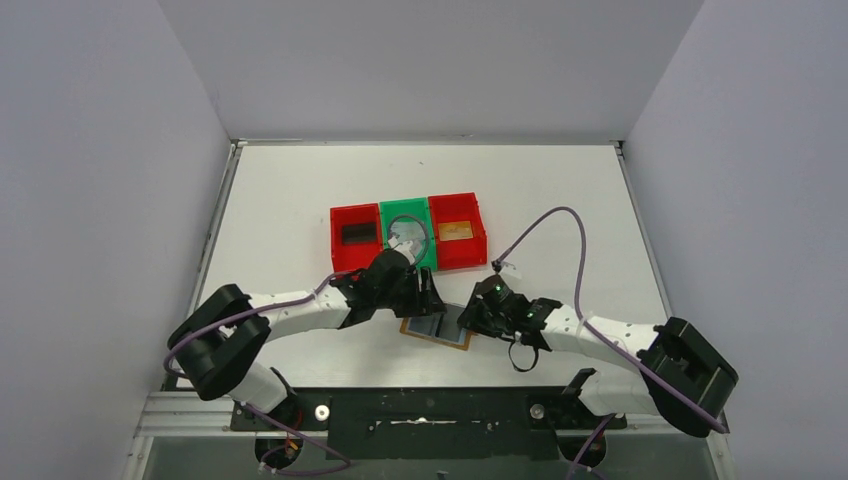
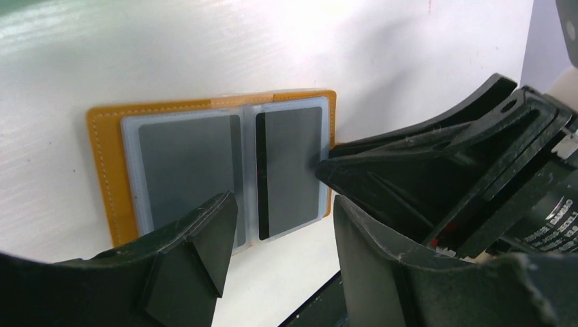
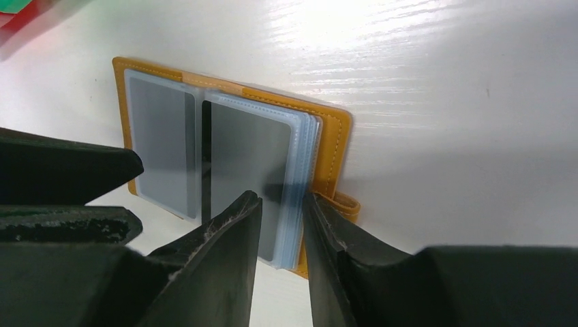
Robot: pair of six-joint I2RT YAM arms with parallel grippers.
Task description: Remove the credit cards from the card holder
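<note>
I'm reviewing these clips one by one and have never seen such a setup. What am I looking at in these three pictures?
Two robot arms stand at a table's near edge. The wide picture looks down from above; the other two come from cameras on each wrist, so the dark wedges are that arm's own fingers. On the table lie an open card holder with grey cards in its sleeves and a row of bins, red, green, red. The left hand hangs open over the holder, empty. The right hand has its fingers astride the sleeves' edge; whether they pinch it is unclear.
</note>
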